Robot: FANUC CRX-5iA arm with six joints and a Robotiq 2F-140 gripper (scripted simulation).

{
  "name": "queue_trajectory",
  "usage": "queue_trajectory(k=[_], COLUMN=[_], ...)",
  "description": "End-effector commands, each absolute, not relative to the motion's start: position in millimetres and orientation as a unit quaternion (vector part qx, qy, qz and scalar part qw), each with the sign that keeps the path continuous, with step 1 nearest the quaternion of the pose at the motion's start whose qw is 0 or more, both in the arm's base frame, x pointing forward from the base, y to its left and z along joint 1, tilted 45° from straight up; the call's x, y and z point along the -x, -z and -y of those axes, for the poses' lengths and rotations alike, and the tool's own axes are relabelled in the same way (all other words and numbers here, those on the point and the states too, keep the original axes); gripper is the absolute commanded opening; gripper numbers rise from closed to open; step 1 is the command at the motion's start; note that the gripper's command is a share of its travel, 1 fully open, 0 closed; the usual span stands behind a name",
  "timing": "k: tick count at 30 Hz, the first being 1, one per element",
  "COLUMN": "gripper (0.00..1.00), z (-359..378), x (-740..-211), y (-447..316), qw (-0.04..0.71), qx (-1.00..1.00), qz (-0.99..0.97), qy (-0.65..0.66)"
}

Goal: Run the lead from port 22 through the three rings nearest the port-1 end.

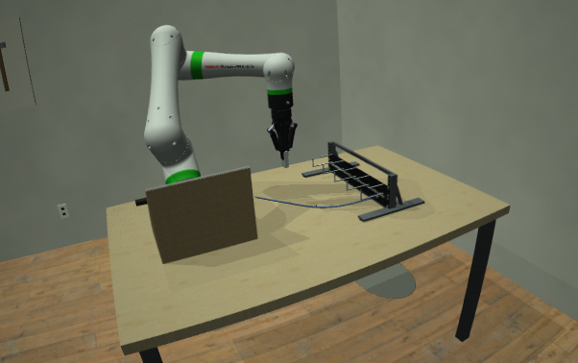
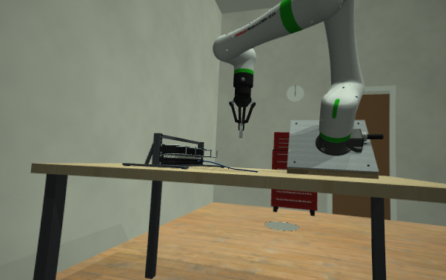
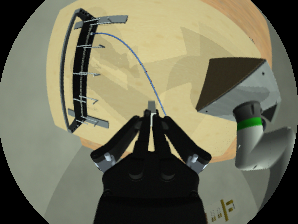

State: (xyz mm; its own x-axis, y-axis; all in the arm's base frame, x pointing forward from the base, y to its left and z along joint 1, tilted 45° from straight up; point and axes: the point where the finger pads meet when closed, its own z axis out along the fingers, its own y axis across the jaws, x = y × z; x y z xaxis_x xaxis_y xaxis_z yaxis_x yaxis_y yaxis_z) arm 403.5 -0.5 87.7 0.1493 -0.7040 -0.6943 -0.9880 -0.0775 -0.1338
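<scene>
A small black rack with the patch panel and wire rings along its front stands on the far right of the table; it also shows in the exterior view and the wrist view. A thin blue lead runs from the rack's near end across the table top toward the brown board, lying loose; it shows in the wrist view. My gripper hangs in the air above the table, left of the rack and well above the lead. Its fingers are shut together on nothing.
A brown upright board stands at the table's near left, hiding the arm's base plate. The lead's free end lies near that board. The table's edges lie beyond the rack to the right and back.
</scene>
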Motion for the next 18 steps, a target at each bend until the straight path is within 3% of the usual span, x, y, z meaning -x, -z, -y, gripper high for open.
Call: queue_trajectory(k=[1, 11, 12, 18], gripper=[0.0, 0.0, 0.2, 0.2], z=[-2, -5, -5, -5], x=[-396, -384, -384, -384], y=[-89, -91, -91, -91], qw=[0.321, 0.344, 0.344, 0.344], qx=[0.744, 0.807, 0.807, 0.807], qz=[-0.548, -0.45, -0.45, -0.45], qy=[-0.209, -0.168, -0.168, -0.168])
